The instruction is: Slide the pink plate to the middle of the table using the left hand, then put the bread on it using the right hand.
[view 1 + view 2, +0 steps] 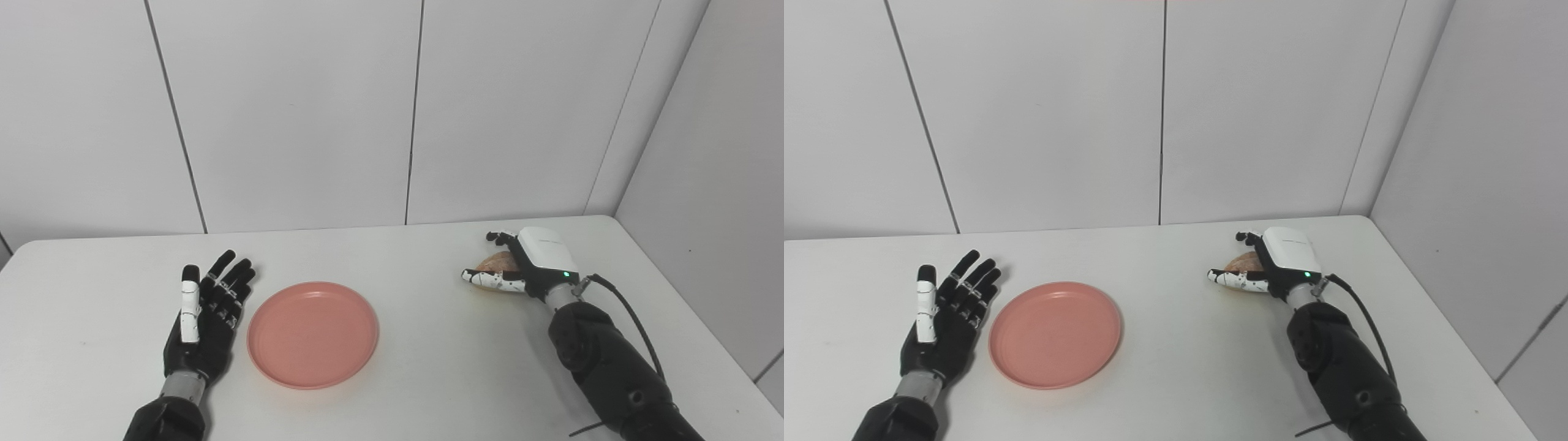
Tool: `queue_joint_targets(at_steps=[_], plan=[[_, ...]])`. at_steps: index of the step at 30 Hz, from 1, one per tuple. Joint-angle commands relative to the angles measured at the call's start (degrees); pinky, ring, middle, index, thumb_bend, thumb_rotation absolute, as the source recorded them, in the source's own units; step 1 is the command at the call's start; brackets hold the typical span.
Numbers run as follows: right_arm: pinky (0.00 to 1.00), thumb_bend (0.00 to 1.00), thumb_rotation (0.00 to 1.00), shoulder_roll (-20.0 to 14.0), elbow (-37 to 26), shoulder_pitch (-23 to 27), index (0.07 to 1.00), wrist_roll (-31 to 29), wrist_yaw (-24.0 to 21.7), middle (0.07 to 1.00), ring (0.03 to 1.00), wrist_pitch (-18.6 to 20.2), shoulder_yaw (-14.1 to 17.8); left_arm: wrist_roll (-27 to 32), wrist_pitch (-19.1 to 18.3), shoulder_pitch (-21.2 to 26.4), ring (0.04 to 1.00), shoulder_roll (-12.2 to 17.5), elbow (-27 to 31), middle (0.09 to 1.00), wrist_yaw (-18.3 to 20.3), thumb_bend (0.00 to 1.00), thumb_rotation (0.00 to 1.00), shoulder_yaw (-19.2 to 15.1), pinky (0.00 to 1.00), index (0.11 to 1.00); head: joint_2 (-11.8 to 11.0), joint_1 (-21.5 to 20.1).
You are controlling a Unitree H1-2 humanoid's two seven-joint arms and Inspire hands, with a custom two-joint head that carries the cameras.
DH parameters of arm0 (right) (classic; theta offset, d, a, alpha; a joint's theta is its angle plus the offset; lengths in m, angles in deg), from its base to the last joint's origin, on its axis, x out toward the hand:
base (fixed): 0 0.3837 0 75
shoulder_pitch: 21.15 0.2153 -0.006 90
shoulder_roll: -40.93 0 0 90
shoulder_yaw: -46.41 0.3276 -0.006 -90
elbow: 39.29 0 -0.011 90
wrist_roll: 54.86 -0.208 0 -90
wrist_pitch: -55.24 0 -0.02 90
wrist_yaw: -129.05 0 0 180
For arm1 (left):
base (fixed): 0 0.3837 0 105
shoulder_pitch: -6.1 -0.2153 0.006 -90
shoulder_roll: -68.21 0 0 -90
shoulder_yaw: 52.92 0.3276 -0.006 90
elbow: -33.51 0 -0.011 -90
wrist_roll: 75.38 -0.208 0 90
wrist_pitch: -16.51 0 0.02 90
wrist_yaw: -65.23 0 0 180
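The pink plate (312,334) lies flat on the white table (416,380), left of the middle. My left hand (205,318) rests just left of the plate, open, fingers spread, palm facing up, a small gap between them. My right hand (520,266) is at the right rear of the table, its fingers and thumb curled around the brown bread (495,262), which sits on the table. The bread is mostly hidden by the hand. In the right eye view the plate (1055,334), left hand (944,321), right hand (1271,263) and bread (1242,262) show the same.
White wall panels (416,110) stand behind and to the right of the table. A black cable (631,318) runs from my right wrist along the forearm. The table's right edge (704,318) is close to my right arm.
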Motion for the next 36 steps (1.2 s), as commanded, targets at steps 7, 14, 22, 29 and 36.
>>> queue_joint_targets(at_steps=[7,14,22,29,36], plan=[[0.65,0.93,0.86,-3.3,-3.1,1.5,0.763,-1.4,0.4,0.754,0.727,2.3,0.5,0.4,-2.7,-0.9,0.869,-0.1,-0.4,0.784,-0.6,0.84,0.73,0.2,1.0,0.816,0.3,-0.2],[0.66,0.93,0.85,-4.3,-5.0,0.4,0.776,-2.0,-1.1,0.774,0.743,3.3,0.1,0.3,-2.6,-0.6,0.867,0.2,-1.0,0.802,0.1,0.86,0.74,0.7,1.0,0.844,0.4,-0.3],[0.67,0.93,0.84,-5.1,-5.5,-0.7,0.781,-2.3,-2.4,0.783,0.747,4.4,0.4,0.3,-3.0,-0.6,0.856,-0.2,-0.7,0.753,-0.8,0.86,0.73,0.5,1.0,0.815,0.5,-0.4],[0.68,0.92,0.81,-4.8,-5.0,-0.9,0.772,-2.9,-2.8,0.779,0.751,5.4,0.1,0.5,-3.1,-0.9,0.858,-0.3,-0.5,0.753,-0.2,0.86,0.73,0.5,1.0,0.829,0.8,-0.2],[0.67,0.93,0.81,-4.4,-3.2,-0.4,0.764,-3.1,-2.8,0.783,0.753,5.5,-0.5,0.4,-3.3,-1.1,0.855,-0.3,-0.1,0.75,-0.7,0.86,0.73,0.5,1.0,0.822,0.9,0.0]])
